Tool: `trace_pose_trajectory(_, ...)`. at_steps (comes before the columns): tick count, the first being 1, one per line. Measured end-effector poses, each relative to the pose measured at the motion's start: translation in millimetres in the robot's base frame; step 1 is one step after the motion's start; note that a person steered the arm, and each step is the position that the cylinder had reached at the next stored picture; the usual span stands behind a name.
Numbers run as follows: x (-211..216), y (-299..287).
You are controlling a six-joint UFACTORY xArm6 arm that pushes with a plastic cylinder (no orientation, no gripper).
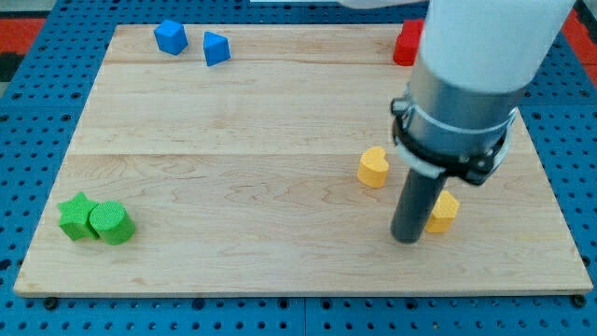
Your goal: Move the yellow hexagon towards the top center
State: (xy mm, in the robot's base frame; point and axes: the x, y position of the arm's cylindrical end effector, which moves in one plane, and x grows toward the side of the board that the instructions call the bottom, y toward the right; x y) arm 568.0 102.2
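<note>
The yellow hexagon (444, 212) lies near the view's lower right on the wooden board (233, 140), partly hidden by my rod. My tip (408, 239) rests on the board just to the left of it, touching or nearly touching its left side. A second yellow block, heart-shaped (373, 167), lies up and to the left of the tip, apart from it.
Two blue blocks (171, 37) (216, 48) sit at the view's top left. A red block (408, 43) at the top right is partly hidden by the arm. A green star (76, 217) and a green cylinder (112, 223) touch at the lower left.
</note>
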Motion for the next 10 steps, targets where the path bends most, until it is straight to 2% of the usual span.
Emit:
trace_pose_trajectory(1, 34, 8)
trace_pose_trajectory(2, 29, 80)
trace_pose_trajectory(3, 20, 95)
trace_pose_trajectory(7, -54, 50)
trace_pose_trajectory(9, -45, 16)
trace_pose_trajectory(10, -56, 16)
